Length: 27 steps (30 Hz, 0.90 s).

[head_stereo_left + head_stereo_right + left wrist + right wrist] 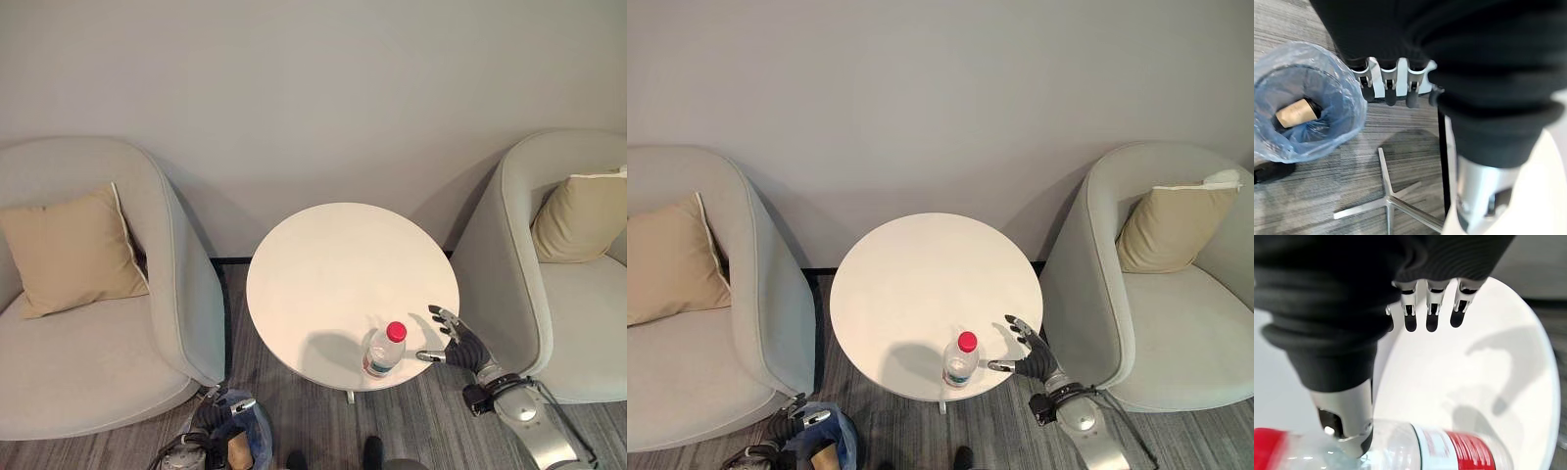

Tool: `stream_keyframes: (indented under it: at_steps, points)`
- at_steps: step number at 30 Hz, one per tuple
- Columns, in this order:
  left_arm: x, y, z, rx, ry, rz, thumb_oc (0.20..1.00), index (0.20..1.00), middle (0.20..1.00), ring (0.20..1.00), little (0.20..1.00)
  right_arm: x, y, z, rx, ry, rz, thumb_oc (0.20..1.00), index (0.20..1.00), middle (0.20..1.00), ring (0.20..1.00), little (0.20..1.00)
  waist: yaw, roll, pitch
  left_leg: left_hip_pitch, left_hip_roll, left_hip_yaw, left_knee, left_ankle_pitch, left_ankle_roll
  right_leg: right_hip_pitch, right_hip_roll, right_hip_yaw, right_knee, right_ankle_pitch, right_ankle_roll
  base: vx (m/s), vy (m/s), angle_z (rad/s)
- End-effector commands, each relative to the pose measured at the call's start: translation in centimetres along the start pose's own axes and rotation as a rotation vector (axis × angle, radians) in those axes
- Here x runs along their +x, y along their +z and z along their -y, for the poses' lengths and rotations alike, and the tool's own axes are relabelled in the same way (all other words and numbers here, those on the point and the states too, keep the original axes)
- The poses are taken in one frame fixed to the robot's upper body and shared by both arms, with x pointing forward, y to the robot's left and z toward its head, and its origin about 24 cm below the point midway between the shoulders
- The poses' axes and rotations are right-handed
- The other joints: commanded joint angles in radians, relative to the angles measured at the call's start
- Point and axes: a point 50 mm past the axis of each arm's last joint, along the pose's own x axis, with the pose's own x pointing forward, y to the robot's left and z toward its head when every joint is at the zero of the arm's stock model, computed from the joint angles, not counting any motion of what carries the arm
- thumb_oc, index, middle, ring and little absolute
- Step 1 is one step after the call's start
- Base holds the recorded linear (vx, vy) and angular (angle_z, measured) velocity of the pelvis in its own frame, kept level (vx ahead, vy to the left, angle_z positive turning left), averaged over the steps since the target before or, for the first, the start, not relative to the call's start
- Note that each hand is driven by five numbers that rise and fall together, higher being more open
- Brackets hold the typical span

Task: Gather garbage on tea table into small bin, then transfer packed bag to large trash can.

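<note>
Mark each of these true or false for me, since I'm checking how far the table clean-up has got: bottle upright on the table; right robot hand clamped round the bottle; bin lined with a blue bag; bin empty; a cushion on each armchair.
1. The bottle stands upright on the round table. True.
2. The right robot hand is clamped round the bottle. False: its fingers are spread open beside it; only the thumb reaches up to the bottle.
3. The small bin is lined with a blue bag. True.
4. The bin is empty. False: a tan, cork-like item lies inside.
5. Each armchair holds a cushion. True.
</note>
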Motion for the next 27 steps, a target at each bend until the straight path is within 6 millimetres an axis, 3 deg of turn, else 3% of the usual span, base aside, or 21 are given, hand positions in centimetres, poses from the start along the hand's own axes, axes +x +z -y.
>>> stream_keyframes:
  at_steps: [1,9,15,23,24,25,27]
  points:
    - [0.6,2.3,-0.4,0.033,-0.007,0.097,1.000,1.000,1.000,1.000,1.000,1.2,3.0,0.2,-0.122,0.049,0.142,1.000,1.000,1.000,1.000,1.000,0.008,-0.022,0.011,0.029,0.036,-0.029,0.115,-0.176,-0.050,-0.010,-0.034,0.022,0.104,-0.170,0.051,0.00,-0.011,-0.03]
    - [0.3,1.4,0.1,0.049,-0.033,0.074,1.000,1.000,1.000,1.000,1.000,2.6,5.0,-1.2,-0.312,0.153,0.222,1.000,1.000,1.000,1.000,1.000,0.033,-0.002,0.012,0.037,0.037,-0.044,0.091,-0.158,-0.056,0.015,-0.036,-0.010,0.075,-0.169,0.052,0.00,-0.012,0.07]
    - [0.1,1.3,0.8,0.053,-0.061,0.084,1.000,1.000,1.000,1.000,1.000,5.3,6.6,-3.3,-0.267,0.176,0.256,1.000,1.000,1.000,1.000,1.000,0.066,0.017,0.033,0.023,0.035,-0.060,0.093,-0.150,-0.059,0.018,-0.040,-0.033,0.060,-0.166,0.051,-0.01,0.000,0.08]
    - [0.0,1.6,1.0,0.043,-0.078,0.098,1.000,1.000,1.000,1.000,1.000,7.5,5.5,-4.2,-0.223,0.138,0.157,1.000,1.000,1.000,1.000,1.000,0.108,0.034,0.071,-0.020,0.032,-0.091,0.103,-0.131,-0.062,0.005,-0.046,-0.063,0.050,-0.158,0.047,-0.04,0.003,0.16]
    - [0.0,1.6,1.0,0.043,-0.077,0.098,1.000,1.000,1.000,1.000,1.000,7.5,5.6,-4.2,-0.222,0.138,0.158,0.746,0.746,0.746,0.746,0.746,0.107,0.034,0.071,-0.021,0.032,-0.091,0.103,-0.131,-0.062,0.005,-0.046,-0.064,0.050,-0.158,0.047,-0.05,0.003,0.25]
    - [-0.1,1.6,1.0,0.040,-0.077,0.097,1.000,1.000,1.000,1.000,1.000,7.6,5.1,-4.1,-0.207,0.125,0.129,0.200,0.200,0.200,0.200,0.200,0.115,0.038,0.077,-0.028,0.030,-0.101,0.104,-0.127,-0.062,0.005,-0.047,-0.073,0.049,-0.158,0.046,-0.05,0.006,0.28]
    - [-0.1,1.5,1.0,0.038,-0.079,0.094,1.000,1.000,1.000,1.000,1.000,7.7,4.5,-4.0,-0.176,0.108,0.099,0.200,0.200,0.200,0.200,0.200,0.122,0.041,0.083,-0.034,0.028,-0.109,0.105,-0.124,-0.062,0.005,-0.049,-0.082,0.048,-0.157,0.045,-0.05,0.010,0.20]
